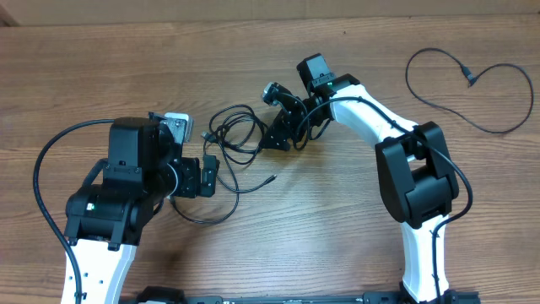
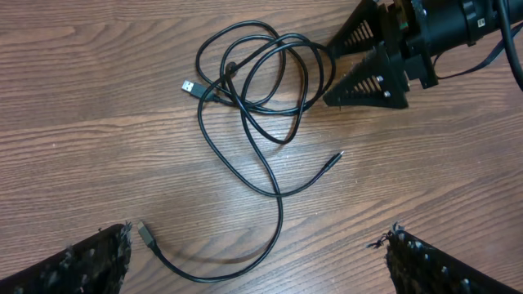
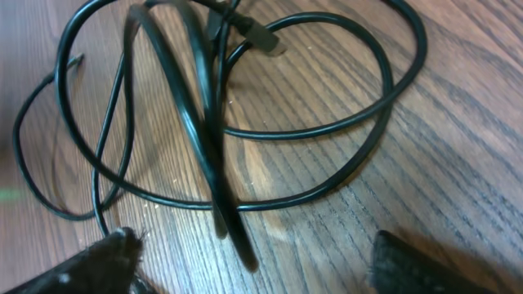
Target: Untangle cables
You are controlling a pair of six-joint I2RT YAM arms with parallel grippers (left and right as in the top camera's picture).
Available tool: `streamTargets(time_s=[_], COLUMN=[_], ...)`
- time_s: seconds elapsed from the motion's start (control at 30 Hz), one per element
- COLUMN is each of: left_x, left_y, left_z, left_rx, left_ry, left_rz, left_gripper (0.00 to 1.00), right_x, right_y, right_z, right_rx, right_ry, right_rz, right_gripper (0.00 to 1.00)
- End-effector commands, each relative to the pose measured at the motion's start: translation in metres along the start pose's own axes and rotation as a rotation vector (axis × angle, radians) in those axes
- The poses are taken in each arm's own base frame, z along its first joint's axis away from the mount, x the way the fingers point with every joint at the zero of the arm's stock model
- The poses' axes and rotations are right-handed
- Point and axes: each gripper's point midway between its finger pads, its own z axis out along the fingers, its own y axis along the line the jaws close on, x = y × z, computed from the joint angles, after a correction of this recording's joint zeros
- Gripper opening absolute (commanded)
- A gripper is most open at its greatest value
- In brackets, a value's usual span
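Overhead, shows the cables [image 1: 234, 135] as a knot of thin black loops on the wooden table [image 1: 101, 67], lying between the two arms. Puts the left gripper [image 1: 207, 173] just beside the knot's lower left edge, with one long strand curling out past it. From the left wrist, shows its jaws spread as wide as can be, fingertips [image 2: 94, 261] in both bottom corners and nothing held between them. Finds a USB plug [image 2: 194, 87] at the knot's left side, a slim plug end [image 2: 335, 159] lying free to the right, and another plug [image 2: 145, 234] just beside the left fingertip. Places the right gripper [image 1: 277, 139] at the knot's right edge, tips pointing into the loops. Shows those jaws well apart too, pads [image 3: 90, 265] low in the right wrist view, with a blurred strand [image 3: 225, 204] running down between them and no finger closed on it. Shows a separate cable [image 1: 467, 78] well apart, near the table's far right corner.
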Motion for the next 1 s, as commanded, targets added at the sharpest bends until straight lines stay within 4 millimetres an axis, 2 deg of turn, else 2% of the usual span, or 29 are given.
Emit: streamTargets(time_s=[0.0, 0.03, 0.27, 0.37, 0.43, 0.53, 0.63, 0.73, 0.77, 0.9, 0.97], left_x=[0.001, 0.001, 0.001, 0.001, 0.000, -0.003, -0.002, 0.001, 0.002, 0.010, 0.012], left_y=[-0.001, -0.001, -0.001, -0.002, -0.010, -0.041, -0.062, -0.063, -0.063, -0.057, -0.055], left_z=[0.002, 0.002, 0.002, 0.002, 0.002, -0.003, -0.008, -0.001, 0.001, 0.027, 0.044], left_rx=[0.012, 0.012, 0.012, 0.019, 0.064, 0.246, 0.378, 0.386, 0.383, 0.360, 0.351], left_ry=[0.005, 0.004, 0.004, 0.003, 0.000, -0.004, 0.008, 0.062, 0.073, 0.189, 0.237], left_rz=[-0.015, -0.014, -0.014, -0.015, -0.014, -0.007, -0.009, -0.115, -0.132, -0.260, -0.292], left_gripper=[1.00, 1.00, 1.00, 1.00, 1.00, 1.00, 1.00, 1.00, 1.00, 1.00, 1.00], right_x=[0.002, 0.002, 0.001, -0.004, -0.011, -0.029, -0.047, -0.059, -0.060, -0.062, -0.060], right_y=[-0.002, -0.002, -0.001, -0.002, -0.001, 0.003, 0.008, 0.015, 0.017, 0.024, 0.029], right_z=[0.002, 0.002, 0.001, -0.006, -0.016, -0.042, -0.072, -0.100, -0.104, -0.126, -0.131], right_rx=[-0.011, -0.011, -0.011, -0.005, 0.001, 0.022, 0.049, 0.074, 0.076, 0.090, 0.086], right_ry=[-0.005, -0.006, -0.007, -0.012, -0.020, -0.050, -0.087, -0.118, -0.121, -0.138, -0.131], right_rz=[0.017, 0.017, 0.017, 0.049, 0.065, 0.057, 0.042, 0.032, 0.034, 0.087, 0.096], right_gripper=[0.34, 0.04, 0.04, 0.04, 0.04, 0.04, 0.04, 0.04, 0.04, 0.03, 0.04])
